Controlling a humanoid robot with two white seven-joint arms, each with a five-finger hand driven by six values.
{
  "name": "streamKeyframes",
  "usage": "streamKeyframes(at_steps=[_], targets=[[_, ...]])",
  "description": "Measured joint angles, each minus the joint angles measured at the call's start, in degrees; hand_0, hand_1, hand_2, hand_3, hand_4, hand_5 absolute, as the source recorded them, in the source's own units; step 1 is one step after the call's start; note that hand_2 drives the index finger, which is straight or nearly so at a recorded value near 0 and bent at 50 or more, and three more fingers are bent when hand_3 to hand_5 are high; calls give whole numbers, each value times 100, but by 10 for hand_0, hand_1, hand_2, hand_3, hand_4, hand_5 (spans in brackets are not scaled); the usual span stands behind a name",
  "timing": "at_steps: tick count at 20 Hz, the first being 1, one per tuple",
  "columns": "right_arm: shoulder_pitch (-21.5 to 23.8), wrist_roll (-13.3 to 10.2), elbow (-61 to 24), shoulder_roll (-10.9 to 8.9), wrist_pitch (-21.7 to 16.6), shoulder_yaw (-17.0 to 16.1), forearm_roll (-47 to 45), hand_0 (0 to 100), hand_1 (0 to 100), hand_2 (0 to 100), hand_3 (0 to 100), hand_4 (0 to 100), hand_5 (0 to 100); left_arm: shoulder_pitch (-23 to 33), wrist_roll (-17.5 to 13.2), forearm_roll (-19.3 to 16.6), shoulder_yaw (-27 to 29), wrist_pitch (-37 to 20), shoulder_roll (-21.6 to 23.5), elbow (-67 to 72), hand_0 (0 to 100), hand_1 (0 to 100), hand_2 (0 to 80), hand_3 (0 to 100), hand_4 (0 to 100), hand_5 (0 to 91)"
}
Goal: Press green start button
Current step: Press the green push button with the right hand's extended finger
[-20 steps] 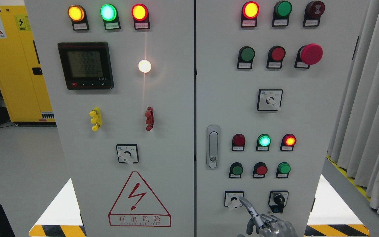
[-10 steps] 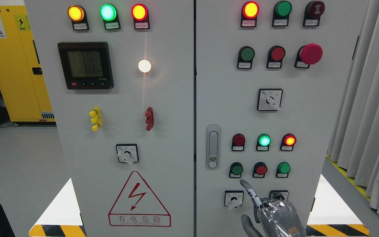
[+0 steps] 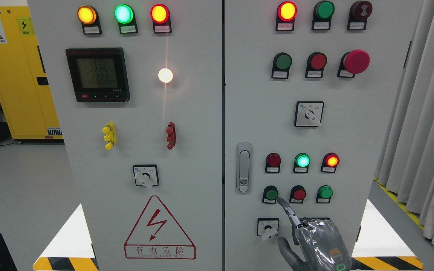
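My right hand (image 3: 319, 241), grey and wrapped in clear film, rises from the bottom edge in front of the right cabinet door (image 3: 352, 131). Its index finger (image 3: 288, 212) sticks out up and to the left, while the other fingers are curled. The fingertip sits just below and right of the dark green push button (image 3: 271, 194) at the left of the lower button row; I cannot tell if it touches. A red button (image 3: 299, 194) and a brighter green button (image 3: 325, 192) share that row. The left hand is out of sight.
Two indicator lamps (image 3: 302, 161) glow above the button row. A selector switch (image 3: 268, 227) sits left of the hand, and another is hidden behind it. A door latch (image 3: 243, 167), a red mushroom stop button (image 3: 356, 61) and a grey curtain (image 3: 428, 113) lie around.
The right hand has risen along the door. Its index fingertip climbed from beside the lower selector switch to just under the dark green button.
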Motion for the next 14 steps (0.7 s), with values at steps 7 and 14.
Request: streamKeyframes(at_steps=[7,14], targets=[[-55,3,79,0,30,8,6,568,831,30,862,895,848,-1,0,0,0,0,0,0,120,556,0,0,0,0],[-71,27,79,0,136,122,4,567,829,30,862,897,848,-1,0,0,0,0,0,0,120,556,0,0,0,0]])
